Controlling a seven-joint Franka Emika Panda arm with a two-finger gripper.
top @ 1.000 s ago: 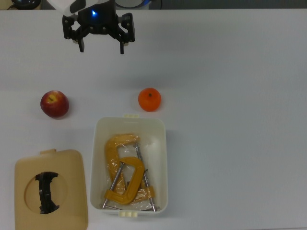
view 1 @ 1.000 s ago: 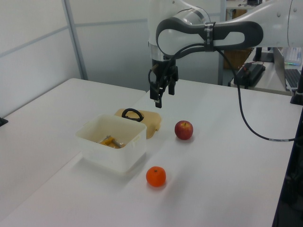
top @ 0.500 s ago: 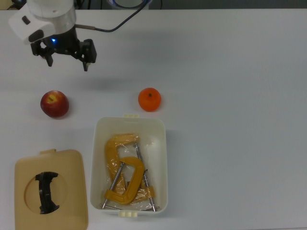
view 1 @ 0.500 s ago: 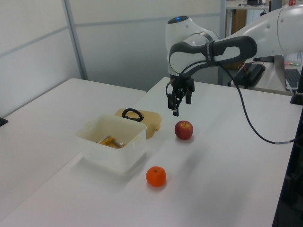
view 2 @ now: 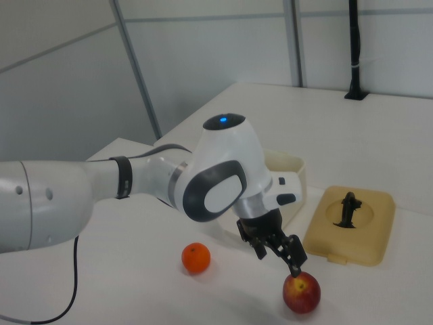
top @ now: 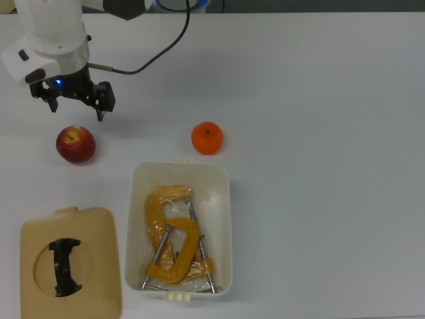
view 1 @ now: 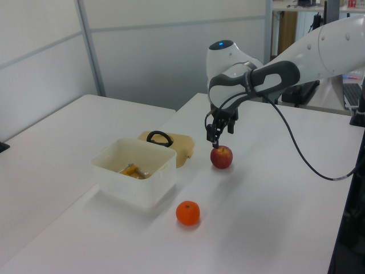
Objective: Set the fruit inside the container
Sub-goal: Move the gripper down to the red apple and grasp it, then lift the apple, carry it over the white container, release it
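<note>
The hand [top: 75,109], fingers spread and empty, hovers just above the apple [top: 76,144], not yet lined up to straddle it.

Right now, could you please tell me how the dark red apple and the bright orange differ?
The dark red apple with yellowish patches looks slightly larger than the plain bright orange. The open gripper hovers by the apple, far from the orange. The orange lies beside the cream-white rectangular tub; the apple lies further off. Both are round and rest on the table.
</note>
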